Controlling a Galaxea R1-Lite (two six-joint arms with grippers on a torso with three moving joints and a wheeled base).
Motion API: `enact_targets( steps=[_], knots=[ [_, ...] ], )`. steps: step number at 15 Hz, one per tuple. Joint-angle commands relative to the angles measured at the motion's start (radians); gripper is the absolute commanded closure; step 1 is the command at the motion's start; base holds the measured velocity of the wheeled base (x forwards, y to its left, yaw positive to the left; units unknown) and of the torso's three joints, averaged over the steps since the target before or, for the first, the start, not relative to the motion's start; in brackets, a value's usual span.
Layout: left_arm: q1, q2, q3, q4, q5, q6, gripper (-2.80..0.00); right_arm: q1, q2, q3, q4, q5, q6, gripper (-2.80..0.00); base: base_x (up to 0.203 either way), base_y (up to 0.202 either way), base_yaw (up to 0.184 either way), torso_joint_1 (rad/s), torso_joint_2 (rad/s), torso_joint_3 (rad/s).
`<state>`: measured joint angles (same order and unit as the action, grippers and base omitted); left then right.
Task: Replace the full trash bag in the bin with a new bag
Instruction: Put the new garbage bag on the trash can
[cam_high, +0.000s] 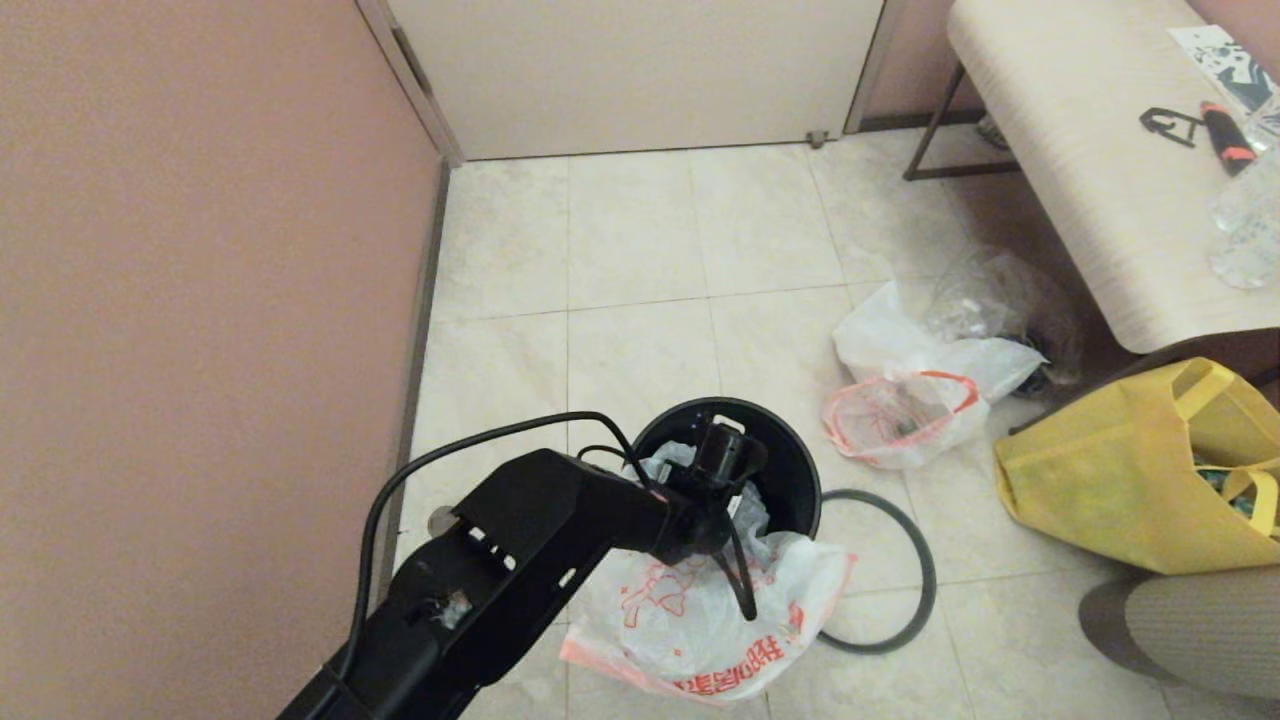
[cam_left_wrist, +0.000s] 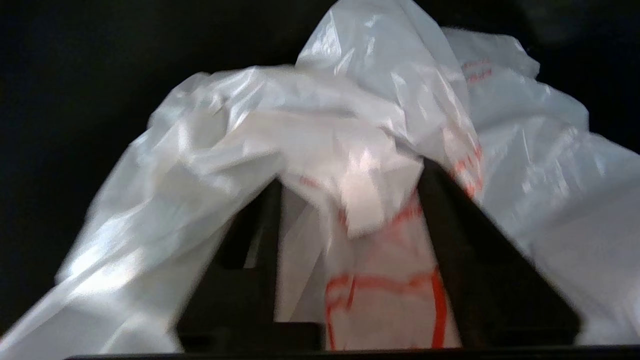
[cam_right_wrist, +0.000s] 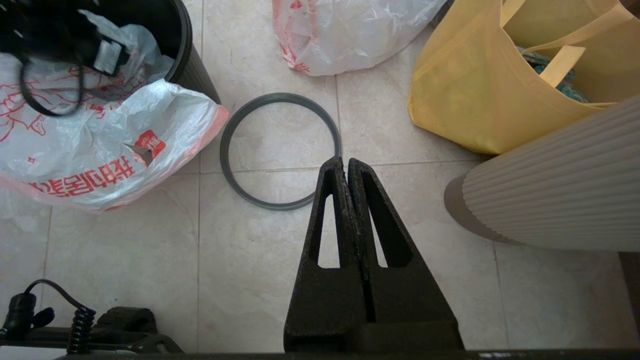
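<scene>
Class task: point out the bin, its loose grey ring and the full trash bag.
bin (cam_high: 790, 470), head view, inner black wall.
grey ring (cam_right_wrist: 227, 150), right wrist view, band lying on the floor tiles.
full trash bag (cam_high: 900, 420), head view, bulging body behind its pink-orange rim.

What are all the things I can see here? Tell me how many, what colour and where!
bin: 1, black, on the floor by the wall.
new bag: 1, white with red drawing, half in the bin, half draped outside.
ring: 1, dark grey, flat on the floor beside the bin.
full trash bag: 1, white with pink-orange band, on the floor near the bench.
clear bag: 1, colourless, behind it.
tote: 1, yellow, under the bench end.
bench: 1, pale.
left hand: 1, black, inside the bin, fingers open around bag plastic.
right hand: 1, black, shut, above the floor near the ring.
</scene>
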<state>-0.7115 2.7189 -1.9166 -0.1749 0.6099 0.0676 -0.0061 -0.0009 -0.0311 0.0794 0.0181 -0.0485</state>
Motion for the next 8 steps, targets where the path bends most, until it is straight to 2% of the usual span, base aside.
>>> enact_targets(
  steps=[1, 3, 4, 6, 8],
  knots=[
    [-0.010, -0.096, 0.050, 0.025, 0.001, -0.019, -2.80, 0.000, 0.001, 0.000, 0.000, 0.000, -0.001, 0.00, 0.000, 0.000, 0.000, 0.000, 0.00, 0.000],
    [-0.010, -0.183, 0.108, 0.080, -0.015, -0.079, -2.80, 0.000, 0.001, 0.000, 0.000, 0.000, -0.001, 0.00, 0.000, 0.000, 0.000, 0.000, 0.00, 0.000],
    [-0.010, -0.224, 0.131, 0.128, -0.026, -0.132, -2.80, 0.000, 0.001, 0.000, 0.000, 0.000, -0.001, 0.00, 0.000, 0.000, 0.000, 0.000, 0.00, 0.000],
    [-0.029, -0.295, 0.160, 0.279, -0.036, -0.284, -2.80, 0.000, 0.001, 0.000, 0.000, 0.000, -0.001, 0.00, 0.000, 0.000, 0.000, 0.000, 0.00, 0.000],
    [-0.053, -0.386, 0.219, 0.404, -0.051, -0.388, -2.80, 0.000, 0.001, 0.000, 0.000, 0.000, -0.001, 0.00, 0.000, 0.000, 0.000, 0.000, 0.00, 0.000]
  ],
)
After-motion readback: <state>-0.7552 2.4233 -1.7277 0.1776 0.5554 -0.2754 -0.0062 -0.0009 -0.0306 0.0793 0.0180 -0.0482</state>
